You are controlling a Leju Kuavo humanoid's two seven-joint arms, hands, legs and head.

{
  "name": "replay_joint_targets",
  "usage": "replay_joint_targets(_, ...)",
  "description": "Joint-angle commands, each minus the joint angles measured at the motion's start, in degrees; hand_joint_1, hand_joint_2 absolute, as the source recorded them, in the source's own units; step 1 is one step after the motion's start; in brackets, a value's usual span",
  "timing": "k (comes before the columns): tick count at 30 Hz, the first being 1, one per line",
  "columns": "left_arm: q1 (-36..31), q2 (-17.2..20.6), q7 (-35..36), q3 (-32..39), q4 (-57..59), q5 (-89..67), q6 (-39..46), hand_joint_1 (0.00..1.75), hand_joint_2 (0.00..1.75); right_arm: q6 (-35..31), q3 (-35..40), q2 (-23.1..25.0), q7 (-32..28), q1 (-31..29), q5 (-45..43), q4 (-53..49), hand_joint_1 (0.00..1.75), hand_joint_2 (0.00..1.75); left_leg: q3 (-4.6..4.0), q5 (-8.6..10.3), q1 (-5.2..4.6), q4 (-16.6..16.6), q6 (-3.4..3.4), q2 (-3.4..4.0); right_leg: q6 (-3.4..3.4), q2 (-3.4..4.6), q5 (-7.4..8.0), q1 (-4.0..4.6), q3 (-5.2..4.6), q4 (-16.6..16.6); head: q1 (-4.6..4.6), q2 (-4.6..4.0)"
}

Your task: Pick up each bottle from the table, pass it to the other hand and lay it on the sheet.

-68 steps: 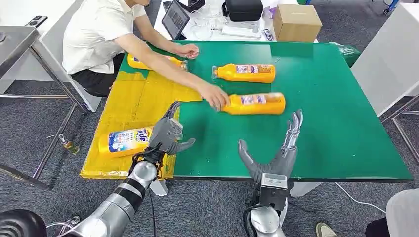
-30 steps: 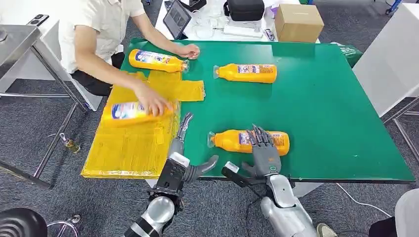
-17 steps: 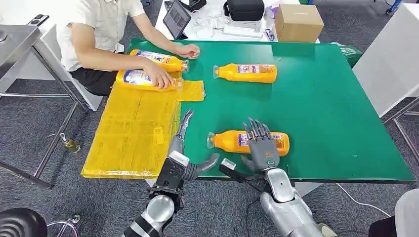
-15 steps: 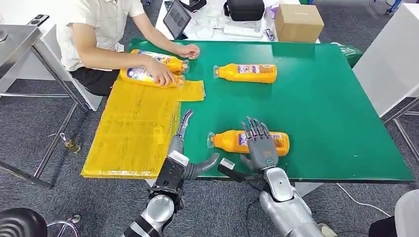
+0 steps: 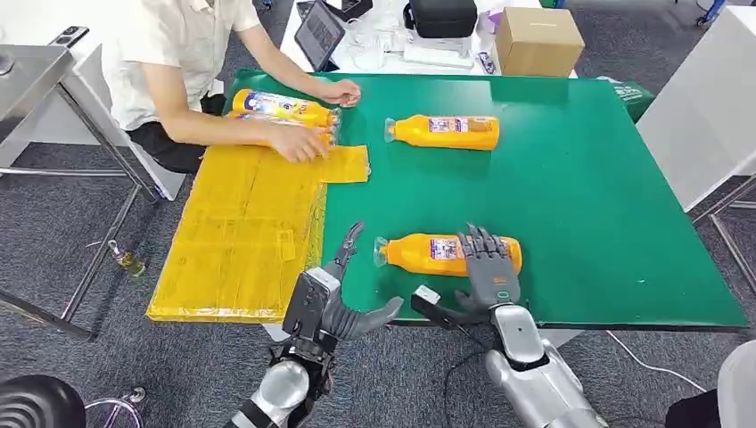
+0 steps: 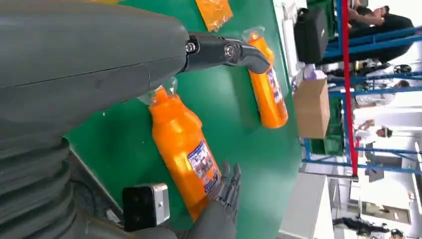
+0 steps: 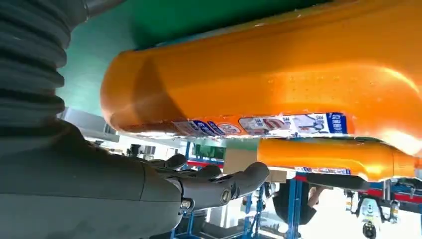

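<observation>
Green table: right hand spread over the near bottle, grasp not yet closed; left hand waits open.

Second bottle half under person's forearm.

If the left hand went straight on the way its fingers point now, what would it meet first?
Probably nothing close: the left hand is open, fingers pointing up-table over bare green table mat. The orange bottle lying under the right hand sits just right of that line, though depth is uncertain.
</observation>
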Motion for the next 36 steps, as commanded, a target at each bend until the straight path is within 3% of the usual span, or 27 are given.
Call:
replay_joint_targets(1,-0.8,1.8,0.8,-1.0,0.8,0.6,-0.6,0.0,1.75,2.1,1.8,-1.9,0.9,-0.3,-0.4,-0.4,0.0,1.75,0.32,-0.1,0.0,-0.1,0.09,0.13,-0.2,0.01,-0.07,0.06,0.31,-0.1,0.0,0.0)
replay_joint_targets(7,-0.9,2.1,1.4,-0.5,1.9,1.6,-1.4,0.0,1.75,5.4,1.5,-4.6,2.2,-1.1,-0.4,-0.8,0.0,1.75,0.17,-0.03,-0.03,-0.1,0.06,0.02,-0.11,-0.06,-0.03,0.0,0.18,-0.1,0.02,0.0)
replay_joint_targets(13,-1.4,1.8,1.1,-0.2,2.8,3.3,-1.4,0.0,1.75,4.6,3.2,-5.0,1.7,-3.6,0.5,0.6,0.0,1.75,0.27,-0.05,-0.02,-0.1,0.07,0.16,-0.2,0.04,-0.01,0.02,0.26,-0.1,0.0,0.0)
replay_joint_targets(22,-4.0,0.7,0.6,-1.3,5.4,5.6,-1.3,0.0,1.75,2.5,3.5,1.0,-2.2,-12.9,-3.6,18.4,0.0,1.75,0.3,-0.04,-0.01,-0.1,0.1,0.22,-0.17,0.12,0.02,0.04,0.27,-0.1,0.04,0.0)
replay_joint_targets(30,-4.6,1.0,0.8,-2.1,5.7,6.9,-1.2,0.0,1.75,3.1,3.3,2.3,-3.7,-15.2,-6.0,22.1,0.0,1.75,0.2,-0.02,0.0,0.0,0.09,0.16,-0.12,0.07,0.01,0.03,0.18,0.0,0.02,0.0)
replay_joint_targets(33,-5.3,0.8,0.5,-2.4,6.2,8.2,-1.1,0.0,1.75,5.4,2.7,3.0,-7.0,-15.5,-9.8,23.8,0.0,1.75,0.13,0.02,-0.01,0.0,0.07,0.08,-0.1,0.0,0.02,0.02,0.14,0.0,0.02,0.0)
replay_joint_targets(36,-5.5,0.9,1.3,-2.5,6.9,9.9,-1.6,0.0,1.75,8.1,4.0,2.7,-5.7,-16.1,-10.1,26.2,0.0,1.75,0.28,-0.01,0.0,-0.1,0.1,0.11,-0.18,-0.02,-0.01,0.05,0.29,-0.1,0.02,0.0)
